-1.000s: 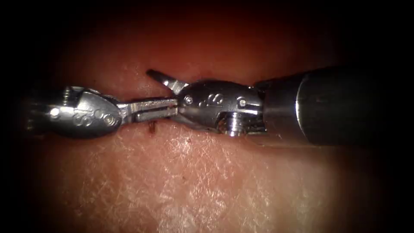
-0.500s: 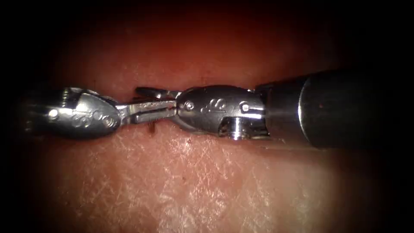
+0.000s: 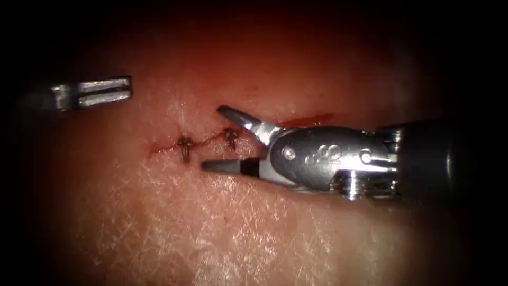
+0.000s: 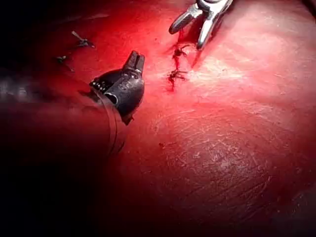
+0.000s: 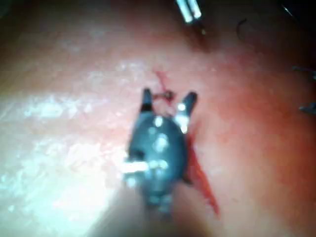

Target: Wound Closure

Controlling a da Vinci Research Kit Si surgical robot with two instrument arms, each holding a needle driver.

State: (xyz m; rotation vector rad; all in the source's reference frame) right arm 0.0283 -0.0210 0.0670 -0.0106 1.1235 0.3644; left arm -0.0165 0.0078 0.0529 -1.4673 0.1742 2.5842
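1. Cut (image 3: 211, 140): centre of tissue (image 3: 238, 228), two knotted stitches (image 3: 185, 148) across it.
2. Right tool (image 3: 211, 139): jaws spread, empty, straddling the right stitch.
3. Left tool (image 3: 127, 89): ten o'clock, pressed together, empty.

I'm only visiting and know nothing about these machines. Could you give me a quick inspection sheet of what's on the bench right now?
Surface: tissue, pale and finely creased, with red fluid along the cut.
Job's things: two knotted stitches across the cut; needle: nothing seen.
Clutter: cut ends of thread lying on the tissue.
Grippers: right tool open, jaws straddling the cut by the stitches, holding nothing; left tool shut, empty, off to the left.
Cables: nothing seen.
Surroundings: dark.
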